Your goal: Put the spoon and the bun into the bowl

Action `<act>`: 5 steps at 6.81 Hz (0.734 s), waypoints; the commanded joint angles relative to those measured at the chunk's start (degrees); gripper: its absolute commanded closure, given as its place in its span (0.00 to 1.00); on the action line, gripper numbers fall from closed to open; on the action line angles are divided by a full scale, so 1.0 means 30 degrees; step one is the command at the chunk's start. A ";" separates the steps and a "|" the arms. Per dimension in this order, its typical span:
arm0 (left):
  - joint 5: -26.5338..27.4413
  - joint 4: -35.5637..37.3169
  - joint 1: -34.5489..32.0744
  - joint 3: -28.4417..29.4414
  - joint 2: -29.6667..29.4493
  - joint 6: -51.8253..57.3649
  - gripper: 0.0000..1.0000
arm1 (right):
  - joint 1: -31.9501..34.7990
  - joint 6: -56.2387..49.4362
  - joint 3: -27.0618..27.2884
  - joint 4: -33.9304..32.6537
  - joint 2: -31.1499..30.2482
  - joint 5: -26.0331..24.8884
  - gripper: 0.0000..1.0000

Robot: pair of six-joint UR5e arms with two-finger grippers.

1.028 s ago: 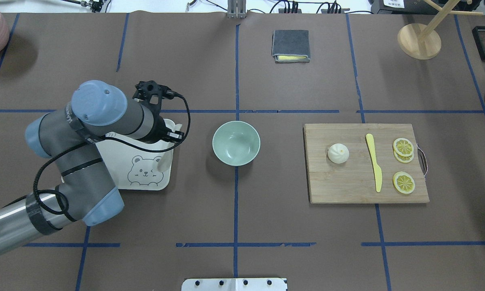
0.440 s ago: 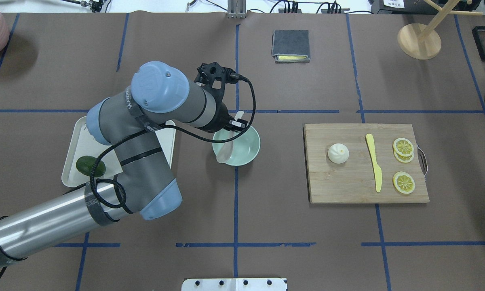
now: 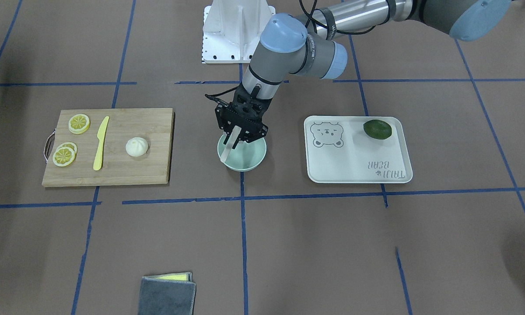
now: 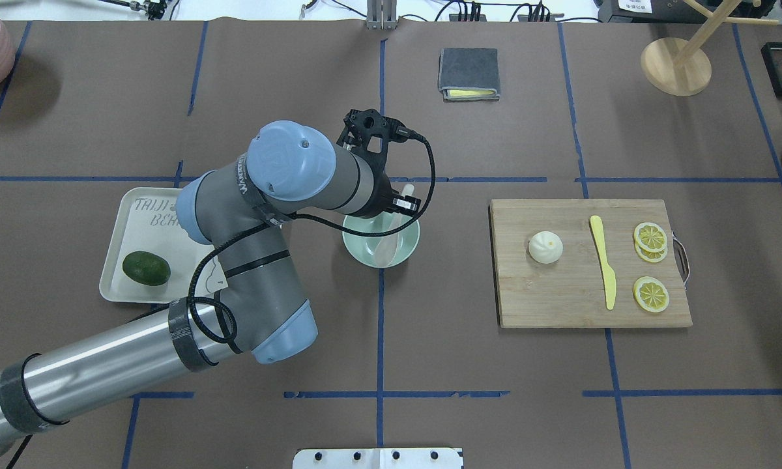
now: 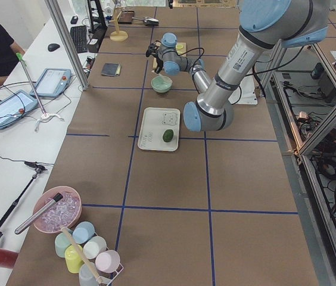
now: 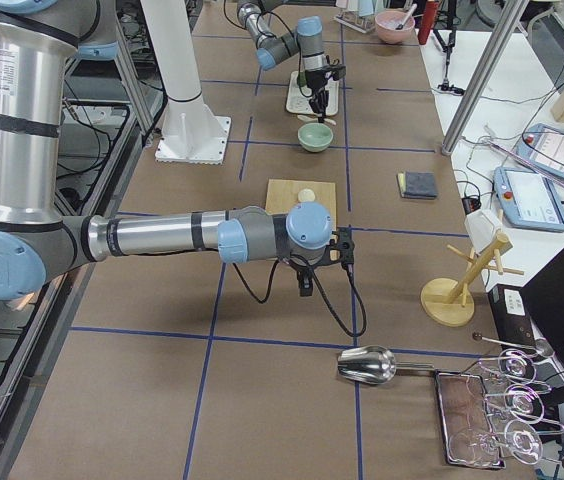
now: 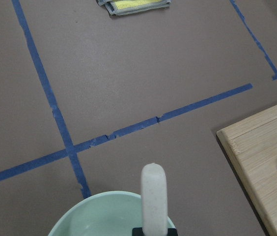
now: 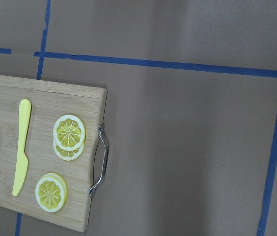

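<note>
My left gripper (image 4: pixel 401 207) is shut on the handle of the off-white spoon (image 4: pixel 386 247) and holds it over the mint-green bowl (image 4: pixel 405 251). The scoop hangs down inside the bowl. The front view shows the same gripper (image 3: pixel 239 133), spoon (image 3: pixel 227 148) and bowl (image 3: pixel 251 162). In the left wrist view the spoon handle (image 7: pixel 154 196) stands above the bowl's rim (image 7: pixel 79 216). The white bun (image 4: pixel 545 247) lies on the wooden cutting board (image 4: pixel 560 296), to the bowl's right. My right gripper (image 6: pixel 306 285) shows only in the right side view, so I cannot tell whether it is open or shut.
A yellow knife (image 4: pixel 603 260) and lemon slices (image 4: pixel 650 238) share the board. A white bear tray (image 4: pixel 124 221) with a dark green fruit (image 4: pixel 146 268) lies left of the bowl. A folded grey cloth (image 4: pixel 468 73) and a wooden stand (image 4: pixel 676 65) are at the far side.
My left arm has swung right from the tray to the bowl, carrying the spoon. The spoon's scoop now hangs inside the bowl. The tray and green fruit are uncovered.
</note>
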 commanded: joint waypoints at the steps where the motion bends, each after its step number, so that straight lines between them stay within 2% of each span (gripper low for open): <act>1: 0.0300 -0.0273 0.0161 0.0035 0.0346 -0.0095 0.07 | -0.0087 0.0021 0.0076 0.0029 0.0089 -0.0028 0.00; 2: 0.0300 -0.0186 0.0103 -0.0547 0.0784 -0.0124 0.01 | -0.0552 0.0718 0.0077 0.0058 0.0438 -0.0058 0.00; 3: 0.0242 -0.0040 -0.0217 -0.2119 0.1862 -0.0009 0.02 | -0.1398 0.2175 0.0106 0.0378 0.1079 -0.0087 0.00; 4: 0.0184 0.0484 -0.0539 -0.3614 0.3700 0.0108 0.03 | -0.2566 0.5322 0.0135 0.2092 0.1376 -0.0667 0.00; 5: 0.0125 0.0663 -0.1093 -0.3774 0.4414 0.0226 0.06 | -0.4202 0.9762 0.0194 0.4430 0.1698 -0.2355 0.00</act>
